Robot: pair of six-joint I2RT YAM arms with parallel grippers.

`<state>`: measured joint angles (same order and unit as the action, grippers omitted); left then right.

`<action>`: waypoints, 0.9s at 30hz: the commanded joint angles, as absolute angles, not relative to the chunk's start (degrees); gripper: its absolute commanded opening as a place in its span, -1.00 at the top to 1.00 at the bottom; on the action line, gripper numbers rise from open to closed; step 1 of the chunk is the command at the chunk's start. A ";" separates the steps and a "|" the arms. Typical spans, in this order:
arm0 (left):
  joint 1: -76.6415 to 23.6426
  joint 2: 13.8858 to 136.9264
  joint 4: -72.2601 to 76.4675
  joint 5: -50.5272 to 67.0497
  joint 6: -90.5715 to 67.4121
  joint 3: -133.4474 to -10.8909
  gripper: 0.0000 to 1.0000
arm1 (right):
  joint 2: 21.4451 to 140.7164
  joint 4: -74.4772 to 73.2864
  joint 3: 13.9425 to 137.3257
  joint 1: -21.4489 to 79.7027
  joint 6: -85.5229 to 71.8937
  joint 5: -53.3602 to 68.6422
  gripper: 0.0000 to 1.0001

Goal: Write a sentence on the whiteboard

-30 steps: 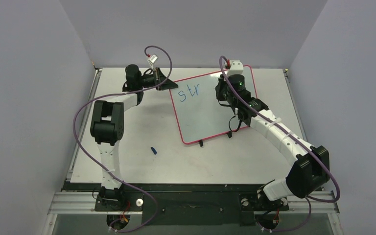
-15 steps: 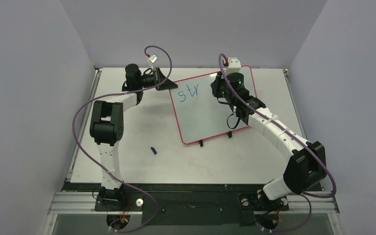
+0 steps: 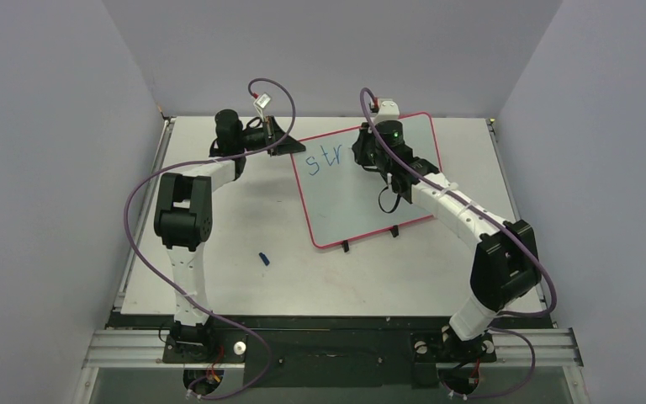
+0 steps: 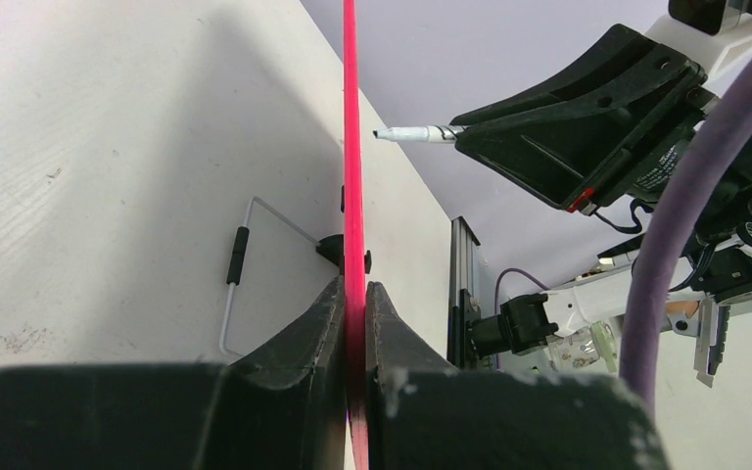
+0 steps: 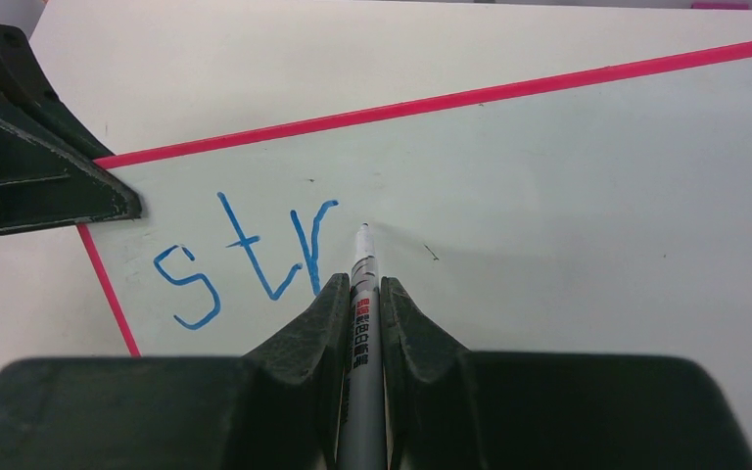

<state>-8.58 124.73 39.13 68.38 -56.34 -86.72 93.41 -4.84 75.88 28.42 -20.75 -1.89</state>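
Note:
The whiteboard (image 3: pixel 349 198) stands tilted on the table with a red-pink rim. Blue letters "str" (image 3: pixel 323 158) stand near its upper left corner; they also show in the right wrist view (image 5: pixel 245 257). My left gripper (image 3: pixel 284 143) is shut on the whiteboard's rim (image 4: pixel 353 196) at that corner. My right gripper (image 3: pixel 363 156) is shut on a grey marker (image 5: pixel 359 313), whose tip (image 5: pixel 362 230) is just right of the "r", at or very near the board (image 5: pixel 568 196). The marker tip also shows in the left wrist view (image 4: pixel 401 134).
A small blue cap (image 3: pixel 263 257) lies on the table left of the board's near corner. Black clips (image 3: pixel 345 246) stick out from the board's near edge. A wire stand (image 4: pixel 240 269) shows under the board. Grey walls close in on three sides.
My right gripper has moved left along the board with the marker, from the board's upper right toward the end of "str". The left gripper and board have not moved.

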 commanded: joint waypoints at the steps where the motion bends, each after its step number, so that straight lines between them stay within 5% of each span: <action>1: -8.83 120.05 42.23 71.00 -55.15 -87.36 1.00 | 94.37 -3.39 79.37 28.12 -21.27 -1.45 1.00; 27: -9.27 119.95 40.96 70.82 -53.92 -87.19 1.00 | 95.23 -5.39 76.56 30.53 -20.67 -1.04 1.00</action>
<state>-8.56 124.73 38.13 67.94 -56.21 -86.72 96.66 -5.23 77.76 29.76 -20.80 -1.39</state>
